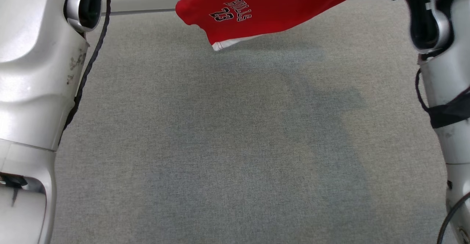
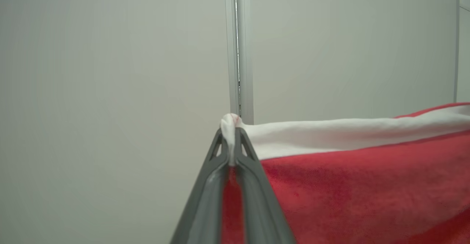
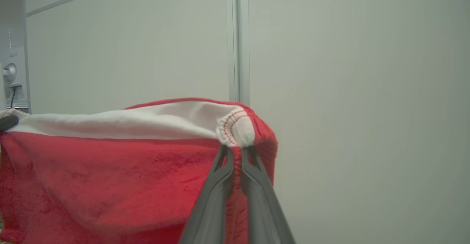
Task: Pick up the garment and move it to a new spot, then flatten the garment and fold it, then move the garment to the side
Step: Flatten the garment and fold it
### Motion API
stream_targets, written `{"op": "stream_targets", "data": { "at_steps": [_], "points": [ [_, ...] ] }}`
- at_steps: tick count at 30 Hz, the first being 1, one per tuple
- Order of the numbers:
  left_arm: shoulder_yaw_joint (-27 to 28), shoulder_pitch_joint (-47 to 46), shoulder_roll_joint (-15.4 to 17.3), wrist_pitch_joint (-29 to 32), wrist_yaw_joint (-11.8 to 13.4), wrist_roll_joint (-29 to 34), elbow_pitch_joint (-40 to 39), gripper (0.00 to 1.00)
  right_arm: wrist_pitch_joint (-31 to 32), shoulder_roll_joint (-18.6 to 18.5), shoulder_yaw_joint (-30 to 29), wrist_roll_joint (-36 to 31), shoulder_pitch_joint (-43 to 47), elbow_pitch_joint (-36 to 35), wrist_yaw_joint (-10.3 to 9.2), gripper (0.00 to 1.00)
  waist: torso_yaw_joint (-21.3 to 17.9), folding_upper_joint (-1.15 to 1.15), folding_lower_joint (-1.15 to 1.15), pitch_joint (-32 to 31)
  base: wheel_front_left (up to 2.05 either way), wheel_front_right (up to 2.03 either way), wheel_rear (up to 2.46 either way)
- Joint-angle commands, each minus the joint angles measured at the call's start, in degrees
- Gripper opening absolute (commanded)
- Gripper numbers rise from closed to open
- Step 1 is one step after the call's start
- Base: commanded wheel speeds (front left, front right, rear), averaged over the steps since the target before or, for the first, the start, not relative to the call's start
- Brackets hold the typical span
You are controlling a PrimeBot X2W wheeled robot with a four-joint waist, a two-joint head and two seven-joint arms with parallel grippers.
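Observation:
The garment (image 1: 257, 9) is a red jersey with white trim and the number 23 printed on it. It hangs in the air over the far part of the grey surface, held up between both arms. In the left wrist view my left gripper (image 2: 230, 134) is shut on the white hem of the garment (image 2: 349, 170), which stretches off to the right. My right gripper (image 3: 237, 148) pinches a bunched corner of the same white hem, and the garment (image 3: 110, 170) spreads to the left of it. In the head view both forearms rise past the top edge, hiding the fingers.
Grey fabric surface (image 1: 235, 145) spreads wide under the hanging jersey. A pale partition wall (image 2: 110, 90) with a vertical metal seam (image 2: 240, 53) stands behind. My left forearm (image 1: 33, 71) and right forearm (image 1: 444, 90) flank the sides of the head view.

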Motion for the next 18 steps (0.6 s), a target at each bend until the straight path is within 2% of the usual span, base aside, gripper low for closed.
{"op": "stream_targets", "data": {
  "at_steps": [1,7,11,14,18],
  "points": [
    [0.6,0.6,-0.2,0.0,-0.4,0.7,1.1,0.0,-1.4,0.8,1.1,-0.5,-0.3,2.5,-0.1,0.0,0.0,0.0,0.0,0.3,0.0,0.0,0.0],
    [4.6,9.0,-3.8,0.0,-1.6,3.3,5.8,0.0,-5.6,3.4,6.8,0.3,2.5,16.9,-0.11,0.0,0.9,0.0,0.0,2.3,0.0,0.0,0.0],
    [7.8,16.2,-6.2,-0.1,-1.9,4.9,7.9,0.0,-6.7,4.5,8.9,1.7,7.1,23.0,-0.1,0.0,1.8,0.0,0.0,3.5,0.0,0.0,0.0],
    [10.4,20.9,-7.6,-0.1,-2.4,6.2,7.5,0.0,-6.9,4.8,9.7,3.1,11.0,24.1,-0.1,0.0,2.2,0.0,0.0,4.3,0.0,0.0,0.0],
    [13.5,25.4,-8.2,-0.1,-2.7,8.1,4.8,0.0,-6.9,4.0,8.9,4.1,15.5,20.9,-0.1,0.0,2.6,0.0,0.0,4.5,0.0,0.0,0.0]
  ]
}}
